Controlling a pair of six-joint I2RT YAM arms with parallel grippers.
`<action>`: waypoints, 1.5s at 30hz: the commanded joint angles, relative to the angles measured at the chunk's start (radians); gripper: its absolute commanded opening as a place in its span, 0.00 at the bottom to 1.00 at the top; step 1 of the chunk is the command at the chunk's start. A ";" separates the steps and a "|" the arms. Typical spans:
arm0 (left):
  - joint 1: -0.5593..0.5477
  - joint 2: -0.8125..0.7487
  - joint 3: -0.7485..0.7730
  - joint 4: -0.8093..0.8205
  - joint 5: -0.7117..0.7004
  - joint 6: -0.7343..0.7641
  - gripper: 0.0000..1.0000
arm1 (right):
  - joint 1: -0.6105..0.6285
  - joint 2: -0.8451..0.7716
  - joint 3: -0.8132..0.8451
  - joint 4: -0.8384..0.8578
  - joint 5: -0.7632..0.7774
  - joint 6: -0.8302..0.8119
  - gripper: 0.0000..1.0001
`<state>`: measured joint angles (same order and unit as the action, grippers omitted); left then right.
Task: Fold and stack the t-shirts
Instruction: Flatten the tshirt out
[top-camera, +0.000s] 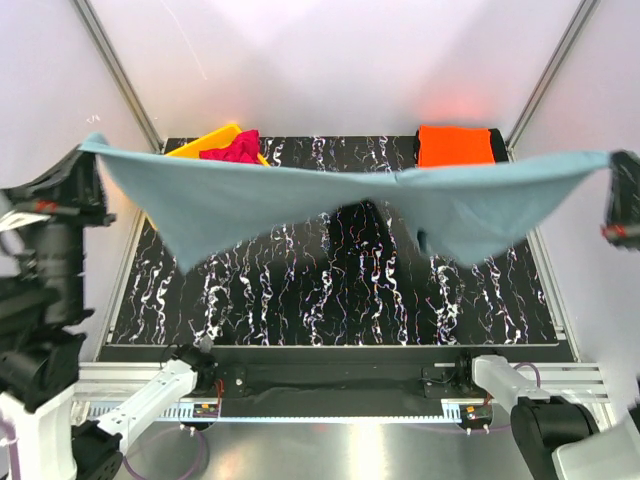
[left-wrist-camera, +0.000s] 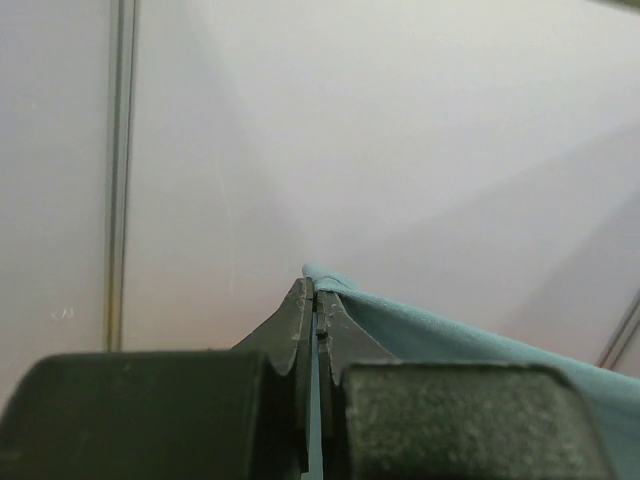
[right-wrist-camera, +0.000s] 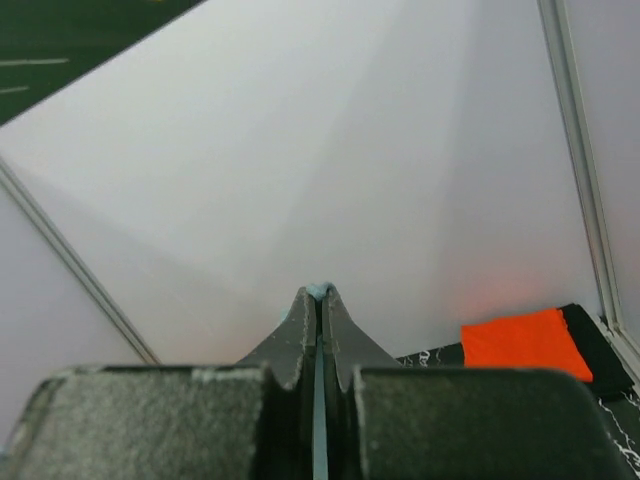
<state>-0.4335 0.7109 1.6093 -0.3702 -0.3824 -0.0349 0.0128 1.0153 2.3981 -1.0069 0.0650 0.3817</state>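
- Far left of the overhead view: left gripper, raised well above the table. Its jaws are pinched together on one corner of the grey-blue t-shirt. In the wrist view a sliver of cloth sits between the closed tips.
- Upper left, behind the hanging cloth: yellow bin with the crimson t-shirt crumpled at it. Cannot tell whether it lies inside or over the rim.
- Centre: the grey-blue shirt is stretched in the air between both arms. Its top edge is nearly taut and dips slightly mid-span, and the body hangs in two lobes.
- Upper right: orange t-shirt, folded flat at the back of the table.
- Far right edge: right gripper, clamped tight on the opposite corner, with only a thin line of cloth in the bite.
- Reading: the step in hand looks like spreading the shirt before laying it down.
- To do it well: lower both arms together and level, holding the tension across the top edge.
- Let the hanging hem touch first, then draw the shirt flat.
- Release only once it lies smooth. The bunched lobe right of centre may crease, and the shallow pinches could slip.
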 joint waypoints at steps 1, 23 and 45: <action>0.004 0.001 0.073 0.037 0.068 -0.031 0.00 | -0.002 0.052 0.129 -0.048 0.018 0.008 0.00; 0.217 0.538 -0.095 0.165 0.033 0.047 0.00 | -0.002 0.581 -0.248 0.405 -0.062 -0.106 0.00; 0.349 0.929 -0.304 0.418 0.080 0.185 0.00 | -0.002 0.734 -0.975 1.101 -0.261 0.065 0.00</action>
<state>-0.0948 1.6371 1.2778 -0.1101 -0.2848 0.0967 0.0128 1.7744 1.3682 0.0525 -0.2108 0.4011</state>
